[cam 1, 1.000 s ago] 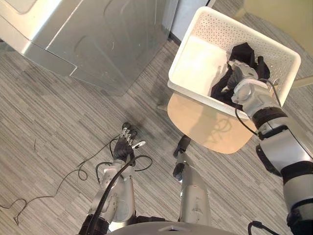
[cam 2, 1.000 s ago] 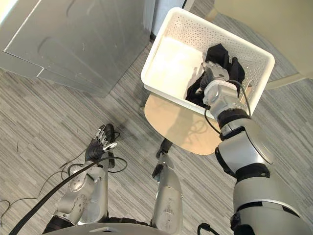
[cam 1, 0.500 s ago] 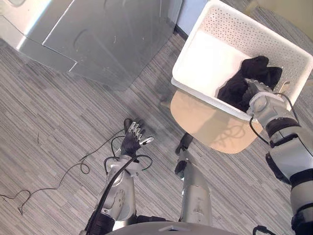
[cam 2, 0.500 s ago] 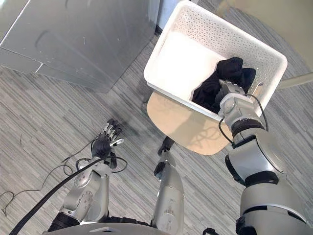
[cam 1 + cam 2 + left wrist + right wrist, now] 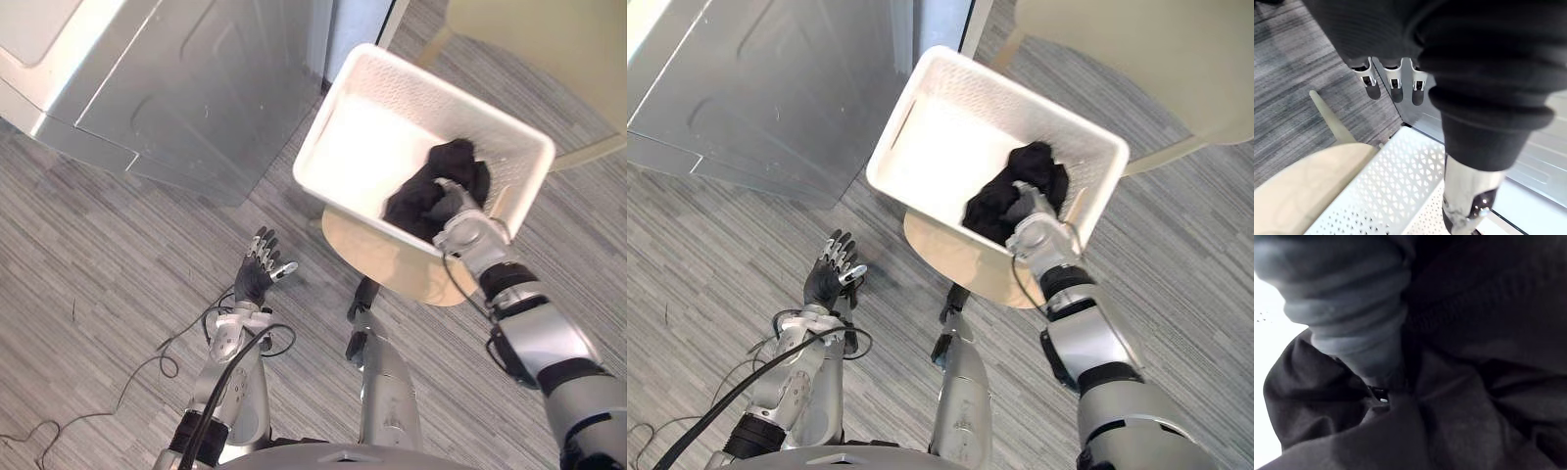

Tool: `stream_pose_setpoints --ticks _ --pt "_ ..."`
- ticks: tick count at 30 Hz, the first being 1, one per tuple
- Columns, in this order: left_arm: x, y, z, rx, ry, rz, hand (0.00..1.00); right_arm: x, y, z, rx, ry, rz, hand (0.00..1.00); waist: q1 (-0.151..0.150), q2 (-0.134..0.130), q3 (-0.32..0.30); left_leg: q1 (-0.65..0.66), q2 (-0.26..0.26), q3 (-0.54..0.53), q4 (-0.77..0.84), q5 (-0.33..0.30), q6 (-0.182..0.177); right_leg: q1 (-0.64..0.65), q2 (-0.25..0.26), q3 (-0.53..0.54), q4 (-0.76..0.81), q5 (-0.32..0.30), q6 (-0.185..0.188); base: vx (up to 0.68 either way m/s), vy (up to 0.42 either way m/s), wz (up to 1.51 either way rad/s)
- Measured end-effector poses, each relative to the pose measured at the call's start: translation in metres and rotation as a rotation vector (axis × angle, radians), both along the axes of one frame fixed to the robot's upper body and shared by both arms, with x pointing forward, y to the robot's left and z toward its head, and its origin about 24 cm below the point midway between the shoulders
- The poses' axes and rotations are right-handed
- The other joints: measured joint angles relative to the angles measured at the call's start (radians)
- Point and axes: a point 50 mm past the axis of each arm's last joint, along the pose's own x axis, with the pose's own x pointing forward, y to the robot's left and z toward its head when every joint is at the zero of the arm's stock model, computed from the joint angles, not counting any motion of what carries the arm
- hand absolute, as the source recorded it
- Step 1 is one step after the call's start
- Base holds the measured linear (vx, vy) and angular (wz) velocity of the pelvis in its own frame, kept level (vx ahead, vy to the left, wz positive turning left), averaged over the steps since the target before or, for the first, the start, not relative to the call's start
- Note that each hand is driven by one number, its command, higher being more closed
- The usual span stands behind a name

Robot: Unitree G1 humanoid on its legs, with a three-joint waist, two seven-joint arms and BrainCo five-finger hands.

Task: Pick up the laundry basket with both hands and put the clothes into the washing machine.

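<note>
R hand [image 5: 460, 227] sunk in black clothes [image 5: 426, 191] inside white basket [image 5: 407, 86], grip can't tell, L hand [image 5: 254, 278] fingers spread, well apart over floor [image 5: 108, 255]

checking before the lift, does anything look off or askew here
The white basket is perched on a beige seat, one corner jutting past the seat's edge. The black clothes are bunched in one corner under the right hand. The left hand hangs open, away from the basket.

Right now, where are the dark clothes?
In the left eye view the black clothes lie inside the white laundry basket, at its end towards the robot's right, with the right hand against them. The basket sits on a beige chair.
</note>
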Motion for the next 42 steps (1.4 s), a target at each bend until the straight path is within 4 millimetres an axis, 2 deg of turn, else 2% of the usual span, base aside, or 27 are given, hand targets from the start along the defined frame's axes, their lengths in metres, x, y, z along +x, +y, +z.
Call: stream_pose_setpoints --ticks 2,3,5,7,11,13,19,28,32,35,36,39,42 --pt "0.002 -0.002 0.001 -0.004 -0.003 -0.005 0.0 -0.009 0.019 -0.023 0.081 0.024 0.025 1.0 -0.001 0.0 -0.001 0.039 0.008 -0.002 -0.001 -0.004 -0.005 0.041 0.007 -0.005 0.0 -0.007 -0.005 0.01 -0.053 0.0" --pt "0.002 -0.003 0.001 -0.006 -0.003 -0.005 0.0 -0.012 0.024 -0.029 0.106 0.03 0.03 1.0 -0.001 0.0 -0.001 0.051 0.009 -0.002 -0.002 -0.005 -0.006 0.053 0.008 -0.007 0.0 -0.01 -0.004 0.0 -0.044 0.04" --pt "0.002 -0.003 0.001 -0.002 -0.003 -0.006 0.0 -0.028 0.038 -0.054 0.209 0.066 0.039 1.0 0.0 -0.002 -0.003 0.09 0.01 -0.003 -0.007 -0.011 -0.01 0.091 0.008 -0.009 0.002 -0.021 -0.003 0.0 -0.031 0.06" --pt "0.003 0.0 0.001 0.009 -0.005 -0.006 0.0 -0.041 0.047 -0.071 0.282 0.098 0.04 1.0 0.001 -0.002 -0.004 0.128 0.005 -0.004 -0.026 -0.008 -0.011 0.123 0.008 -0.01 -0.001 -0.024 0.0 -0.01 -0.013 0.06" --pt "0.001 0.006 -0.005 0.061 0.012 -0.008 0.0 -0.065 0.05 -0.1 0.416 0.168 -0.017 1.0 0.002 -0.015 -0.048 0.176 -0.004 -0.004 -0.072 0.003 -0.017 0.163 0.011 -0.01 -0.029 -0.02 0.011 -0.01 -0.005 0.03" --pt "0.0 0.013 -0.01 0.094 0.029 -0.008 0.0 -0.075 0.042 -0.11 0.457 0.183 -0.074 1.0 -0.003 -0.025 -0.072 0.214 -0.014 -0.004 -0.098 0.007 -0.018 0.201 0.01 -0.008 -0.059 -0.011 0.018 0.0 0.0 0.0" --pt "-0.011 0.031 -0.029 0.165 0.105 0.0 0.0 -0.075 0.023 -0.102 0.495 0.122 -0.146 1.0 -0.033 -0.077 -0.124 0.246 -0.03 0.003 -0.125 0.01 -0.019 0.235 0.009 0.015 -0.119 0.021 0.03 0.01 0.004 -0.05" --pt "-0.024 0.044 -0.043 0.217 0.164 -0.012 0.0 -0.081 0.006 -0.085 0.511 0.006 -0.175 1.0 -0.053 -0.082 -0.147 0.297 -0.035 0.024 -0.148 0.011 -0.021 0.27 0.012 0.04 -0.145 0.03 0.036 0.02 -0.005 -0.07" --pt "-0.03 0.046 -0.048 0.283 0.173 -0.028 0.0 -0.083 0.007 -0.069 0.508 -0.08 -0.143 1.0 -0.072 -0.081 -0.166 0.332 -0.037 0.035 -0.161 0.009 -0.022 0.298 0.016 0.052 -0.162 0.032 0.041 0.03 -0.009 -0.1" --pt "-0.032 0.044 -0.047 0.358 0.155 -0.065 0.0 -0.085 0.005 -0.051 0.471 -0.165 -0.105 1.0 -0.077 -0.083 -0.205 0.348 -0.037 0.048 -0.162 0.001 -0.024 0.307 0.017 0.064 -0.168 0.031 0.042 0.05 -0.008 -0.1" --pt "-0.032 0.043 -0.045 0.378 0.14 -0.079 0.0 -0.085 0.004 -0.047 0.462 -0.188 -0.086 0.0 -0.077 -0.082 -0.21 0.363 -0.037 0.052 -0.162 0.0 -0.023 0.32 0.017 0.067 -0.171 0.031 0.043 0.05 -0.006 -0.09" --pt "-0.033 0.04 -0.046 0.394 0.134 -0.103 0.0 -0.086 0.003 -0.045 0.451 -0.192 -0.062 0.0 -0.081 -0.083 -0.228 0.376 -0.037 0.054 -0.162 -0.006 -0.027 0.332 0.018 0.071 -0.173 0.029 0.046 0.02 -0.005 -0.03" --pt "-0.033 0.037 -0.046 0.395 0.133 -0.121 0.0 -0.089 0.01 -0.051 0.425 -0.135 0.004 0.0 -0.082 -0.083 -0.232 0.376 -0.036 0.054 -0.162 -0.006 -0.027 0.331 0.018 0.073 -0.171 0.028 0.046 0.0 0.0 0.0"
